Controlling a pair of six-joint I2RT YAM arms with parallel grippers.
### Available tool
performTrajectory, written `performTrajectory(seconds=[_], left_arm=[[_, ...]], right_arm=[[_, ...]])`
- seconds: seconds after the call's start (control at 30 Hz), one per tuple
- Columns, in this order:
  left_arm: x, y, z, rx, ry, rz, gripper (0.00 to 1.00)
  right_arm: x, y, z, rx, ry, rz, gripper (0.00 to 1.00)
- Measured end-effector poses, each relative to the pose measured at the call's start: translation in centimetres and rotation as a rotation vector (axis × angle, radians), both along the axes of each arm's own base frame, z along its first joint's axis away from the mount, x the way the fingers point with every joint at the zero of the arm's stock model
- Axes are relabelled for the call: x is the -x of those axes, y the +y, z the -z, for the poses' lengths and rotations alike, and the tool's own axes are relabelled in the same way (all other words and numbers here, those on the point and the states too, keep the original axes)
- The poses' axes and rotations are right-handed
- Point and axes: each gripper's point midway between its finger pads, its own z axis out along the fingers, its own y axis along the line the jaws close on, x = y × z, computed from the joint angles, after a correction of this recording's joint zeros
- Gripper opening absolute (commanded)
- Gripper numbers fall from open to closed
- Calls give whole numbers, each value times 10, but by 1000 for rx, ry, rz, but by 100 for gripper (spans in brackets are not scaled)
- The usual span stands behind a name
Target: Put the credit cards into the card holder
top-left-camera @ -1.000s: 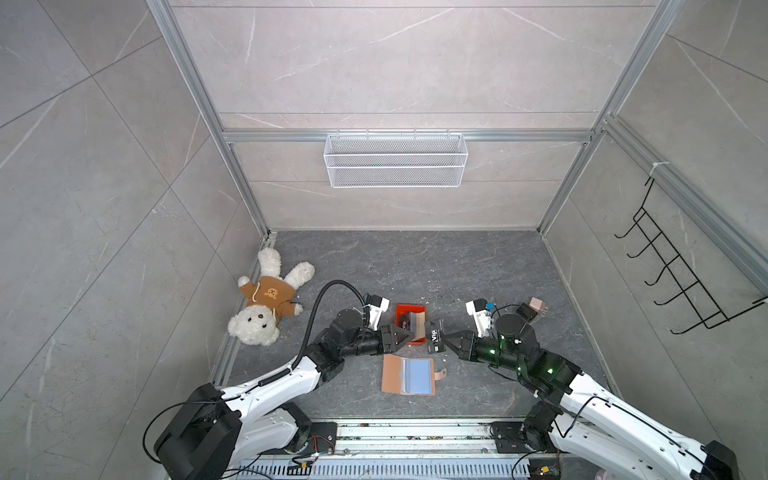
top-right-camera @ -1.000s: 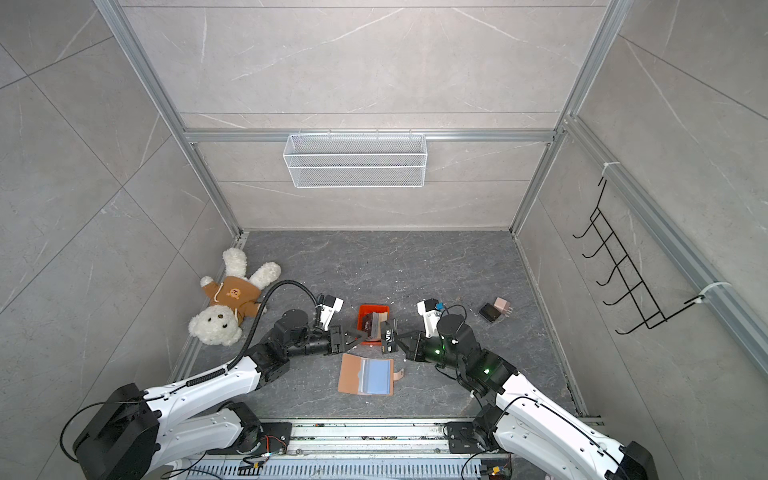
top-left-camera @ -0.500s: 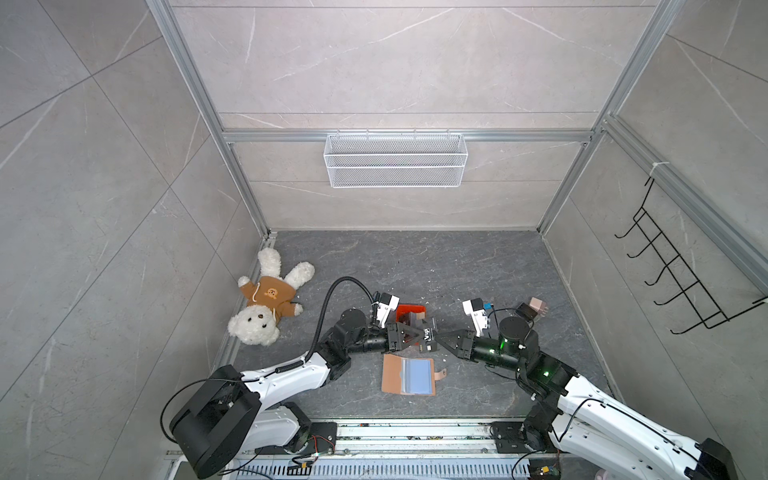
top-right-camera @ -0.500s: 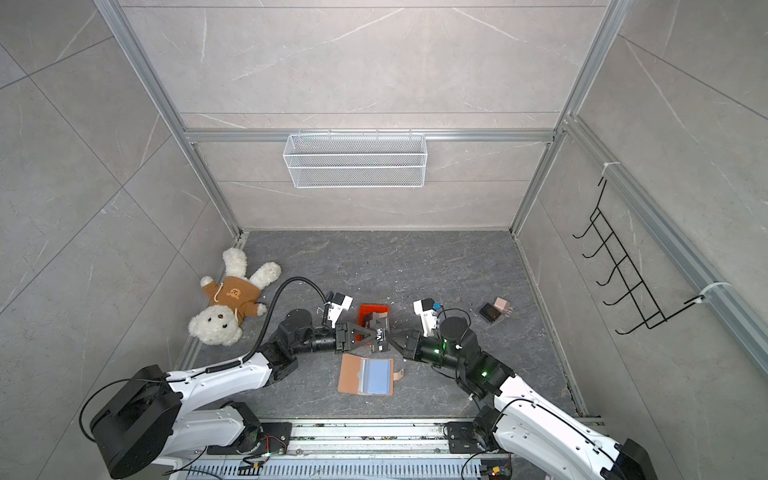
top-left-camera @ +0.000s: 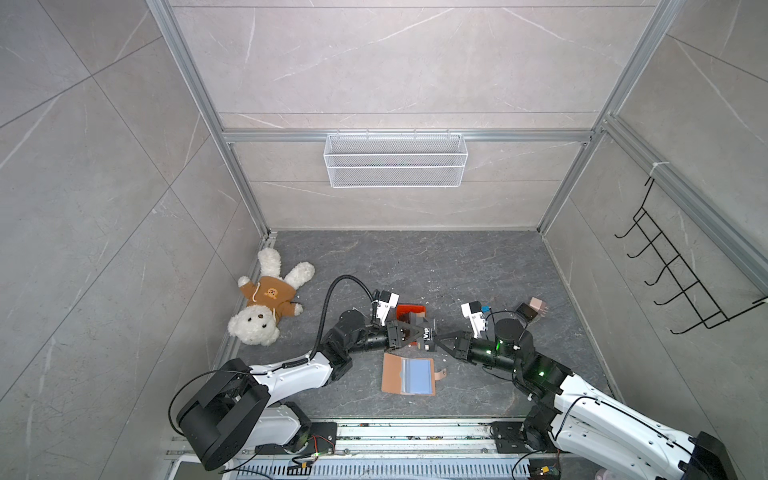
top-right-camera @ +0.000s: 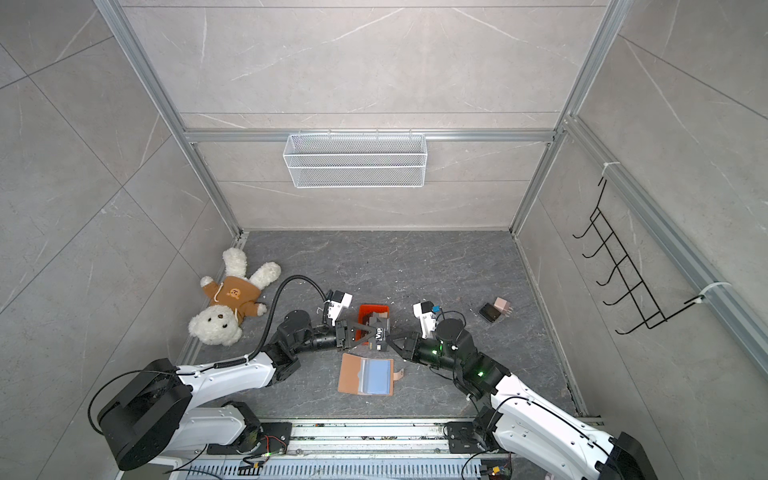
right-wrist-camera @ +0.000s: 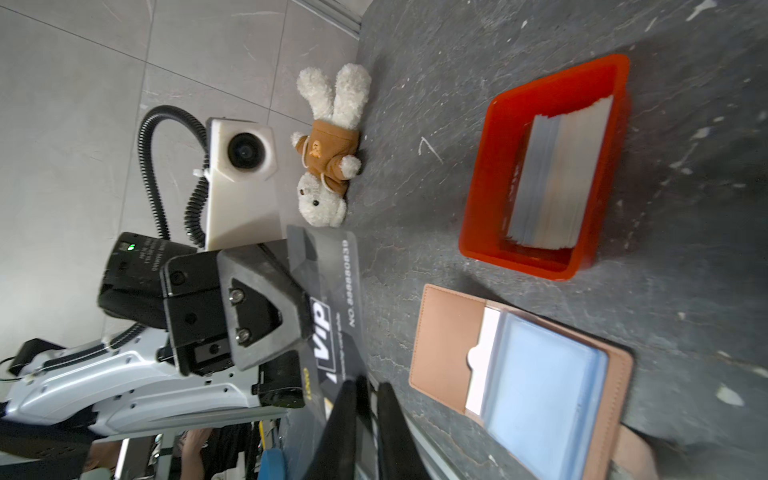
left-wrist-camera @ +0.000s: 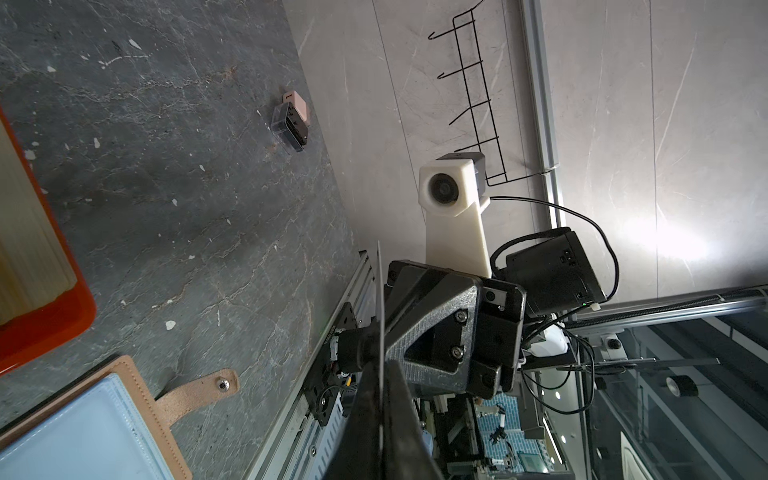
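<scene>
A black credit card (top-left-camera: 426, 335) with white "VIP" lettering hangs above the floor between both arms, also in the other top view (top-right-camera: 379, 335). My left gripper (top-left-camera: 417, 333) is shut on it; the left wrist view shows the card (left-wrist-camera: 379, 291) edge-on, pinched between the gripper's (left-wrist-camera: 380, 368) fingers. My right gripper (top-left-camera: 437, 337) faces it from the other side, its jaws (right-wrist-camera: 368, 382) standing slightly apart at the card's (right-wrist-camera: 332, 274) corner. The tan card holder (top-left-camera: 392, 372) lies open on the floor just in front, clear sleeves up. More credit cards (right-wrist-camera: 557, 178) stand stacked in an orange tray (right-wrist-camera: 478, 187).
A teddy bear (top-left-camera: 266, 303) lies at the left wall. A small black-and-pink block pair (top-left-camera: 532, 309) sits at the back right. A wire basket (top-left-camera: 395, 166) hangs on the back wall, a black hook rack (top-left-camera: 681, 274) on the right wall.
My left gripper has reached in from the left and shut on the VIP card. The right gripper, which was shut on the card, has eased its jaws apart.
</scene>
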Motion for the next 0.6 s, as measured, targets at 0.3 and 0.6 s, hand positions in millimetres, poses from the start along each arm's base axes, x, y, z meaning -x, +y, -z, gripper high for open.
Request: performTrajectory(seconds=[0.3, 0.6], left_arm=[[-1, 7, 15, -61, 36, -43, 0], [6, 23, 33, -140, 49, -84, 0]], right_arm=[[26, 15, 20, 181, -13, -39, 19], [39, 20, 44, 311, -33, -44, 24]])
